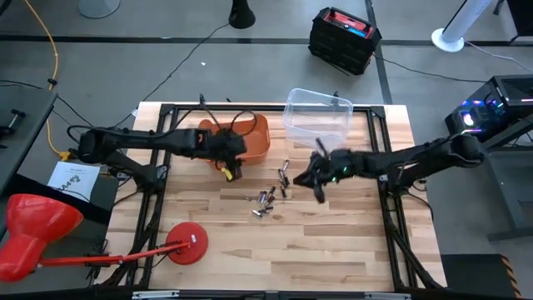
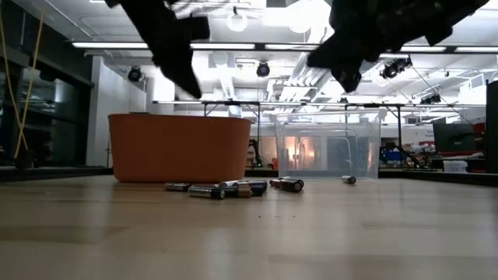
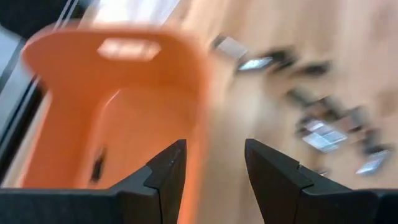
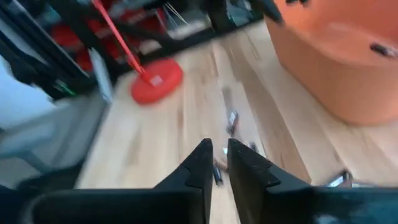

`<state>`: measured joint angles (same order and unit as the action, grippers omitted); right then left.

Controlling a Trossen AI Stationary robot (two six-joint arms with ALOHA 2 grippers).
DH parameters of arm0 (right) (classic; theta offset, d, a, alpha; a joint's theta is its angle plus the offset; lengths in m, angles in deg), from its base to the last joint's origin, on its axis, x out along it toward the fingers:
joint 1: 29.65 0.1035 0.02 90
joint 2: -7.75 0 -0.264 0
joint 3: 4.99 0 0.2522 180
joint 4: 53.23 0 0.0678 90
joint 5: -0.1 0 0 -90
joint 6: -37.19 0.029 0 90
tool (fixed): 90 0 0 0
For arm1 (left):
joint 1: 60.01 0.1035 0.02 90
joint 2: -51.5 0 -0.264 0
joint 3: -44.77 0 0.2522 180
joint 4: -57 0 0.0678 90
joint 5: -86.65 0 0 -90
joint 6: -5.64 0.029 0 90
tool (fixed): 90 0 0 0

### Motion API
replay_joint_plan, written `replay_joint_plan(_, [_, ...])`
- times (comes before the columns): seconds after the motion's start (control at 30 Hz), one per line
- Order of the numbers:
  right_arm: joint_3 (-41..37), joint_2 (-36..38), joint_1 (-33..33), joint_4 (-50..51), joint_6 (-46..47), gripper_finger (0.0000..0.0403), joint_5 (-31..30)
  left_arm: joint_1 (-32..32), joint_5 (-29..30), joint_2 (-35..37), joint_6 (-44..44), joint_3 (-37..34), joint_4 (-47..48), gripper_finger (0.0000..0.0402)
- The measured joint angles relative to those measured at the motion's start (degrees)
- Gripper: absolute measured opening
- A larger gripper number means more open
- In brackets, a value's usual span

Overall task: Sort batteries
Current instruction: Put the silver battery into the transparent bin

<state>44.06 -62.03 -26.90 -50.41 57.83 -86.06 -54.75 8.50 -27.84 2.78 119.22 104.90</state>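
Jaws: left gripper (image 3: 211,163) part open, empty, above the orange bin (image 3: 124,99) rim. Right gripper (image 4: 219,160) narrow gap, nothing seen held, raised off surface (image 1: 333,250). Batteries (image 1: 268,198) lie scattered below and between both jaws, one cell (image 3: 98,167) in bin. Step, judged: next pick; descend straight, straddle one cell only, avoid neighbours.

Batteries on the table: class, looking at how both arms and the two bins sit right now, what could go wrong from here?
1. The batteries lie bunched and touching, so closing fingers might nudge neighbours or catch two.
2. They are round and could roll if bumped.
3. The left gripper, open by the orange bin, and the right gripper in front of the clear bin both flank the cluster; reaching together, they might collide.
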Motion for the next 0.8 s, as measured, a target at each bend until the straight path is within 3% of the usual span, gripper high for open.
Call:
replay_joint_plan(0.17, [0.0, -8.5, 2.8, -0.1, -5.3, 0.0092, -12.3, -9.1, 1.3, 1.2, -1.8, 0.1, -8.3, 0.0158])
replay_joint_plan(0.3, [2.4, -14.4, -2.1, 0.6, -4.4, 0.0133, -21.4, -15.2, 8.7, 0.7, -2.5, 0.1, -11.1, 0.0158])
replay_joint_plan(0.43, [7.9, -20.0, -6.4, 3.0, -8.3, 0.0151, -16.1, -19.1, 17.2, -0.5, -2.6, 0.1, -11.2, 0.0158])
replay_joint_plan(0.53, [13.4, -23.8, -6.4, 10.0, -16.3, 0.0151, -14.2, -20.9, 20.1, -0.7, -2.6, 0.1, -11.2, 0.0158])
replay_joint_plan(0.8, [27.8, -34.6, -6.5, 35.0, -43.0, 0.015, -25.6, -23.4, 22.1, -0.8, -2.6, 0.1, -11.0, 0.0158])
